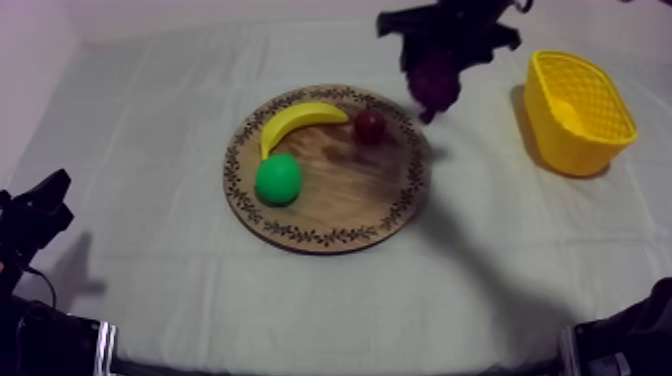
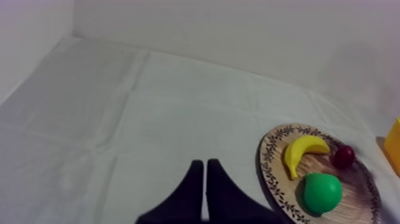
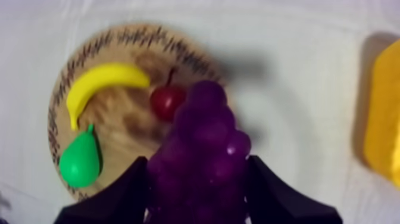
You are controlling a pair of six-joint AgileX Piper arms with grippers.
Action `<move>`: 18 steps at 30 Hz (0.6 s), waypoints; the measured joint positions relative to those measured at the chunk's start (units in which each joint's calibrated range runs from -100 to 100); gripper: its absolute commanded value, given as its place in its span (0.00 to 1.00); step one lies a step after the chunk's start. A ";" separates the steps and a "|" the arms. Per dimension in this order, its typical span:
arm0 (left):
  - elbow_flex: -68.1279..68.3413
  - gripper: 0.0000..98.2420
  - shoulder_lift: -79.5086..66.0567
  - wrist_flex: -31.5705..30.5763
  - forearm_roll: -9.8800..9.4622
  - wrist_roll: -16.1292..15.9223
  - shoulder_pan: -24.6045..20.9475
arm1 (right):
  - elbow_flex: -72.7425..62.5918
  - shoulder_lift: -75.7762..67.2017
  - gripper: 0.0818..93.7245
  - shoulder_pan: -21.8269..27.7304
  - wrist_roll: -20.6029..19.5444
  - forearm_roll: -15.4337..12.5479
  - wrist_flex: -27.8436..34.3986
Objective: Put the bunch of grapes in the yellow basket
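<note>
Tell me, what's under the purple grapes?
The right gripper holds the bunch of grapes in the air. Below it show the edge of the wooden board, the small red fruit and the cloth. The spot straight beneath is covered by the grapes.

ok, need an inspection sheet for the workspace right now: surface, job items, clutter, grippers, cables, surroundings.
surface: grey-white cloth, a few creases, no spills seen.
job's things: bunch of grapes lifted off the wooden board, in the air between the board and the yellow basket; basket upright at my right, grapes not yet in it.
clutter: banana, pear and small red fruit lying on the board.
grippers: right gripper shut on the grapes; left gripper shut on nothing, low at my left, apart from the board.
cables: a thin dark cable at the left arm.
surroundings: pale wall behind the table; nothing else seen.
</note>
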 measured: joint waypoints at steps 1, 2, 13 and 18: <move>0.00 0.00 0.00 0.00 0.00 0.00 0.00 | -0.47 -0.90 0.19 1.03 0.40 0.00 0.18; 0.00 0.00 0.00 0.00 0.00 0.00 0.00 | -0.96 -1.68 0.19 2.14 0.83 0.20 0.30; 0.00 0.00 0.00 0.00 0.00 0.00 0.00 | -3.73 -5.25 0.23 16.09 6.54 1.67 -4.65; 0.00 0.00 0.00 0.00 0.00 0.00 0.00 | -3.96 -4.79 0.24 22.03 9.21 1.93 -6.86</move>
